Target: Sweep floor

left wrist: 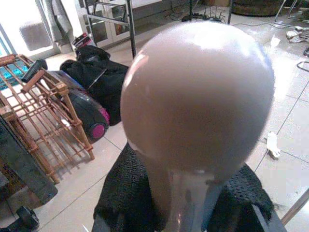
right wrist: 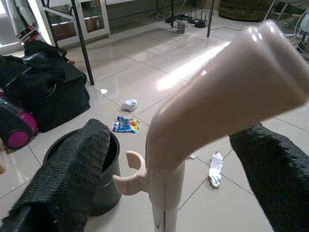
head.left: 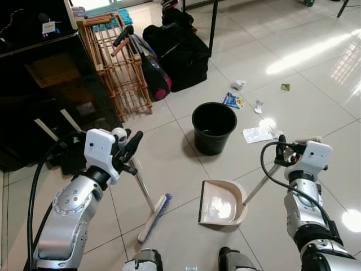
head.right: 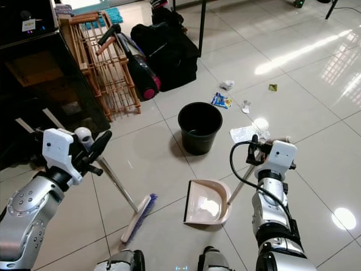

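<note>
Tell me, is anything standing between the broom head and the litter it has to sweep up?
Yes. The black bucket sits between the broom head and the litter lying beyond it on the tiles.

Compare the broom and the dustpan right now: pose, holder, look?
The broom has a pale head with blue bristles resting on the tile; the dustpan is a beige scoop lying flat, mouth facing the broom head. The left gripper holds the broom's handle; the right gripper is open around the dustpan's. Both have slanted long handles and sit short of the bucket.
</note>
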Robot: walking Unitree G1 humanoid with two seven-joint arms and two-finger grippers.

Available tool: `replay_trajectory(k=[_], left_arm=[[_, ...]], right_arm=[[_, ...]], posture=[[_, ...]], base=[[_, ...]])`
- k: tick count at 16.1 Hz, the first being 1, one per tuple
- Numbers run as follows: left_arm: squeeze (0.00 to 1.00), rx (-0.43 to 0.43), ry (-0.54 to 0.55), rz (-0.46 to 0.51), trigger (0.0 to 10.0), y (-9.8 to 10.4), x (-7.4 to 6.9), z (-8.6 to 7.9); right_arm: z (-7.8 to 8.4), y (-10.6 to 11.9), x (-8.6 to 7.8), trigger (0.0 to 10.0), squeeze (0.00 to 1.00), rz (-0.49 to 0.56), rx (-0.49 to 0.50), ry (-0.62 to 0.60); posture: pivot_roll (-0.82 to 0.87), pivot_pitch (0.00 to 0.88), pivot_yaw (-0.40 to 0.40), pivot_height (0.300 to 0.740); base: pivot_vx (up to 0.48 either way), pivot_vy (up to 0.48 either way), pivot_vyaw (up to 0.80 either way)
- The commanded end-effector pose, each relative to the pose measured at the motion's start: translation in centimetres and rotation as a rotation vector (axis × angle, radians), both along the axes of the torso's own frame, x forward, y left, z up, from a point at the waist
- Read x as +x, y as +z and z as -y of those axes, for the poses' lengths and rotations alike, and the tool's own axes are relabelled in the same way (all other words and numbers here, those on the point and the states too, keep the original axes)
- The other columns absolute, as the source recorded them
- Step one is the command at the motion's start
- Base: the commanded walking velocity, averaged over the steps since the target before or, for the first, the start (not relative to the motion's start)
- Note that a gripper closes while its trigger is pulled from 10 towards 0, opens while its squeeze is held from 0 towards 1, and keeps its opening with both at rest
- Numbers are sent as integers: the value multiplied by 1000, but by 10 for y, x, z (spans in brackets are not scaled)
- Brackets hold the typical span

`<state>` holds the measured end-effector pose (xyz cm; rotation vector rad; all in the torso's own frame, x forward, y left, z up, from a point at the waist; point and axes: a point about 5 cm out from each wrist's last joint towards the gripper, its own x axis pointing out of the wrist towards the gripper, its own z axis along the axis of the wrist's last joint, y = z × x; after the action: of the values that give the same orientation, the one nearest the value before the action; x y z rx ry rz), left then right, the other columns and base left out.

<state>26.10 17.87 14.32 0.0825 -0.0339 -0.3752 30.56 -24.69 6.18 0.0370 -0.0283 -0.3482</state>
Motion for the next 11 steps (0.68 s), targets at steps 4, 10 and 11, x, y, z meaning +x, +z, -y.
replay_trajectory(k=[4,10,11], left_arm=[[0,14,-5,22,10000,7,-2,-3],[0,12,-11,19,10000,8,-1,-3],[0,13,-12,18,10000,8,-2,-3]], right_arm=[[6,-1,0,10000,0,-3,24,-24],[12,3,2,10000,0,-2,43,-21],[13,3,2,10000,0,-5,42,-23]], posture=[[126,212,67,740],[131,215,68,740],[131,216,67,740]], base=[[0,0,0],[0,0,0],[0,0,0]])
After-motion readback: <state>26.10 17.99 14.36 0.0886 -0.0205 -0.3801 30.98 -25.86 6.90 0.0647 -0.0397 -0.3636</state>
